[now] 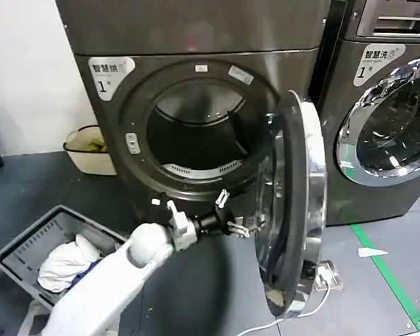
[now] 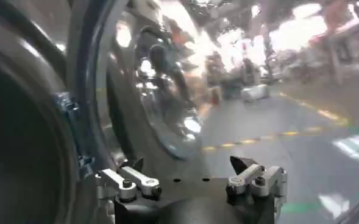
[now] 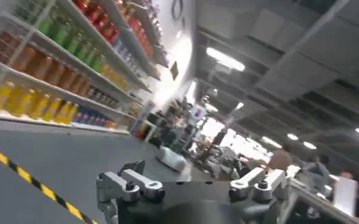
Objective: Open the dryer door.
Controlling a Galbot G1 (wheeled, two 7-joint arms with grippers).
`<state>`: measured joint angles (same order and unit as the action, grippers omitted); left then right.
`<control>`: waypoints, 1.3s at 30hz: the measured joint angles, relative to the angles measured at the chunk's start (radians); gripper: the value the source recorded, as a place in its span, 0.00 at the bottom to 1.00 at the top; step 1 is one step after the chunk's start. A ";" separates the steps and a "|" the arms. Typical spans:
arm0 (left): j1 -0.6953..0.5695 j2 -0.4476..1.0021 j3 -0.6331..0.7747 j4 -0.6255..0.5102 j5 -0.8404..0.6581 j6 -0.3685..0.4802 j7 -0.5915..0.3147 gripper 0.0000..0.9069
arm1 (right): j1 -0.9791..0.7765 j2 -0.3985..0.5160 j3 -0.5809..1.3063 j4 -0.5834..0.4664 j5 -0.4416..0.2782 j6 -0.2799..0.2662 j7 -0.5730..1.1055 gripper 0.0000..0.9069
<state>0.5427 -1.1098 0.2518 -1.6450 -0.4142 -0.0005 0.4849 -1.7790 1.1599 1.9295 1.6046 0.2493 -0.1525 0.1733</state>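
Dryer door [image 1: 294, 203] stands wide open, swung out to the side of the dark round drum opening [image 1: 196, 136]. The left gripper [image 1: 239, 225] reaches out low in front of the dryer [image 1: 196, 42], and its fingers [image 2: 247, 173] are spread wide with nothing between them. The door's shiny inner face is just past the fingertips, very near them. The right gripper [image 3: 191, 182] also has its fingers spread wide and empty, pointing at far-off shelves [image 3: 57, 67]. A laundry basket [image 1: 28, 245] sits well behind the left fingers.
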 joint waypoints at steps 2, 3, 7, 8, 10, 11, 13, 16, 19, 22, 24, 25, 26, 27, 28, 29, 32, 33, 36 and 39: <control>-0.013 -0.014 0.016 0.006 -0.001 0.000 0.000 1.00 | -0.001 0.000 0.013 -0.007 0.000 -0.011 0.001 1.00; -0.021 -0.019 0.024 0.010 -0.002 -0.001 0.000 1.00 | -0.001 -0.001 0.017 -0.010 -0.001 -0.016 0.001 1.00; -0.047 -0.041 0.053 0.026 -0.002 -0.002 0.000 1.00 | -0.003 -0.003 0.035 -0.017 -0.007 -0.023 -0.003 1.00; -0.053 -0.047 0.060 0.030 -0.002 -0.002 0.000 1.00 | -0.003 -0.003 0.038 -0.017 -0.007 -0.025 -0.005 1.00; -0.065 -0.062 0.073 0.041 -0.001 -0.002 -0.001 1.00 | -0.003 0.000 0.042 -0.014 -0.008 -0.026 -0.008 1.00; -0.069 -0.069 0.079 0.044 -0.001 -0.002 -0.002 1.00 | -0.003 0.003 0.043 -0.011 -0.008 -0.027 -0.010 1.00; -0.078 -0.085 0.092 0.053 0.001 -0.002 -0.005 1.00 | -0.003 0.007 0.046 -0.007 -0.007 -0.028 -0.011 1.00; -0.091 -0.106 0.109 0.065 0.004 -0.002 -0.015 1.00 | -0.003 0.016 0.048 0.003 -0.007 -0.030 -0.013 1.00; -0.101 -0.125 0.125 0.079 0.007 -0.005 -0.024 1.00 | -0.003 0.023 0.050 0.013 -0.006 -0.034 -0.014 1.00; -0.117 -0.143 0.137 0.094 0.007 -0.007 -0.036 1.00 | -0.003 0.031 0.054 0.024 -0.006 -0.047 -0.015 1.00; -0.127 -0.156 0.147 0.106 0.009 -0.007 -0.046 1.00 | -0.002 0.035 0.057 0.030 -0.006 -0.056 -0.015 1.00; -0.132 -0.163 0.152 0.112 0.009 -0.007 -0.050 1.00 | -0.002 0.037 0.058 0.030 -0.006 -0.057 -0.015 1.00; -0.137 -0.170 0.156 0.119 0.010 -0.007 -0.054 1.00 | -0.002 0.038 0.060 0.031 -0.006 -0.057 -0.015 1.00; -0.142 -0.177 0.159 0.123 0.011 -0.007 -0.058 1.00 | -0.003 0.040 0.062 0.031 -0.006 -0.057 -0.014 1.00; -0.147 -0.184 0.161 0.129 0.012 -0.007 -0.063 1.00 | -0.003 0.041 0.062 0.031 -0.006 -0.056 -0.014 1.00; -0.152 -0.190 0.163 0.134 0.013 -0.007 -0.068 1.00 | -0.004 0.043 0.064 0.031 -0.006 -0.056 -0.014 1.00; -0.167 -0.212 0.171 0.156 0.020 -0.008 -0.076 1.00 | -0.004 0.046 0.066 0.031 -0.006 -0.055 -0.013 1.00; -0.168 -0.219 0.173 0.163 0.022 -0.008 -0.077 1.00 | -0.005 0.047 0.067 0.031 -0.006 -0.055 -0.013 1.00; -0.181 -0.241 0.177 0.185 0.024 -0.009 -0.077 1.00 | -0.005 0.048 0.069 0.027 -0.006 -0.053 -0.010 1.00; -0.195 -0.267 0.179 0.209 0.024 -0.009 -0.078 1.00 | -0.007 0.047 0.075 0.019 -0.009 -0.052 -0.006 1.00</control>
<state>0.3478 -1.3764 0.4310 -1.4365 -0.3901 -0.0099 0.4072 -1.7855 1.2072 2.0042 1.6231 0.2404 -0.2049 0.1676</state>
